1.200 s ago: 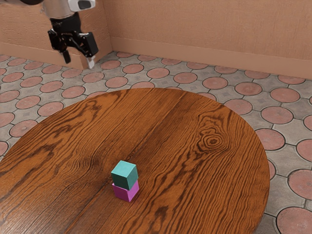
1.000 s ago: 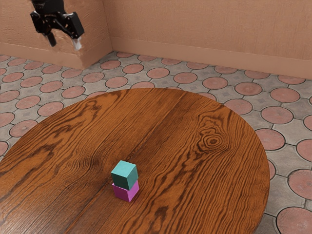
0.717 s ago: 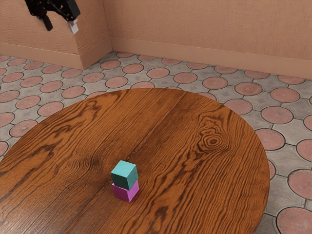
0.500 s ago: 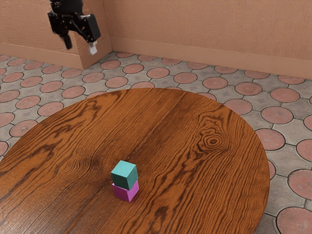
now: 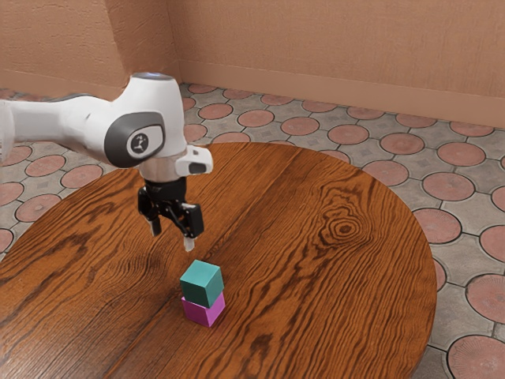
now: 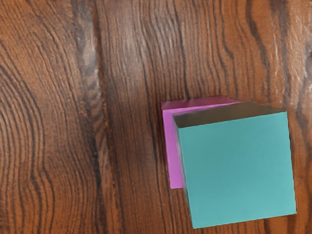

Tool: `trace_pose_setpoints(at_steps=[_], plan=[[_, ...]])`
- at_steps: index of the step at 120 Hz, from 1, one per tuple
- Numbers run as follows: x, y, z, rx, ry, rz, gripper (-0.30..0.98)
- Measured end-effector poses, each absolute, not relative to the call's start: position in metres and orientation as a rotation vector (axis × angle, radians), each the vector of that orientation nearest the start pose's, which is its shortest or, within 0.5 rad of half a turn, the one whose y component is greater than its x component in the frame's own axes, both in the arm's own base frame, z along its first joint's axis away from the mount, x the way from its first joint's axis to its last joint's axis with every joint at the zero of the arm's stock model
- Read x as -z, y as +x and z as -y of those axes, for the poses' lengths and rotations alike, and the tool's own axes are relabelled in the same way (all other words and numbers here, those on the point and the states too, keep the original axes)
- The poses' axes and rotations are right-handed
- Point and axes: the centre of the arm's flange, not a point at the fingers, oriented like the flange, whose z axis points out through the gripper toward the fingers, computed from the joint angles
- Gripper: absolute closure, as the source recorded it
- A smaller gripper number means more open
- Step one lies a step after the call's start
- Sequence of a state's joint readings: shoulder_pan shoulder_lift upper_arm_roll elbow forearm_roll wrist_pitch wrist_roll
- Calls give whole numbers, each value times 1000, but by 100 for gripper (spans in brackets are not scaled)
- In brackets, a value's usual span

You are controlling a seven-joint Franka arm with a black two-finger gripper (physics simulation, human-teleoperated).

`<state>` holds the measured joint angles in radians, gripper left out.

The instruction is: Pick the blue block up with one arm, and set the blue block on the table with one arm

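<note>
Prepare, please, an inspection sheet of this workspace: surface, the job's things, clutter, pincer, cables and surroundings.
Surface: round wooden table, dark grain.
Job's things: blue block, blue-green in colour, stacked on the pink block.
Clutter: nothing seen beyond the pink block.
Pincer: open, above the table, not touching the blue block.
Cables: nothing seen.
Surroundings: plain orange-brown wall; floor with round pinkish tiles.

1 small round emblem (image 5: 140,144) marks the dark-rimmed oval cover (image 5: 117,144) on the white robot arm (image 5: 67,122), left of center in the exterior view, its design too small to decipher. No words or numbers are legible.
</note>
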<state>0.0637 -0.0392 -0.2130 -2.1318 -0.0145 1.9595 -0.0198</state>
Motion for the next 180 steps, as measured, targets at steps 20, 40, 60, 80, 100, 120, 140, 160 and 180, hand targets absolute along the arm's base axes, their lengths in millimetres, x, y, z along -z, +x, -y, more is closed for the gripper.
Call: trace_pose_setpoints(at_steps=[20, 40, 60, 80, 100, 120, 140, 160, 180], plan=[[-400, 493, 102, -50, -3145, -239, 0], [-387, 486, 96, 54, -3156, -209, 0], [-379, 484, 109, 120, -3168, -233, 0], [-364, 490, 97, 115, -3183, -181, 0], [-357, 489, 98, 125, -3186, -181, 0], [-350, 484, 105, 126, -3187, -199, 0], [-333, 481, 106, 88, -3196, -194, 0], [-321, 483, 106, 59, -3201, -194, 0], [-316, 485, 106, 47, -3200, -198, 10]])
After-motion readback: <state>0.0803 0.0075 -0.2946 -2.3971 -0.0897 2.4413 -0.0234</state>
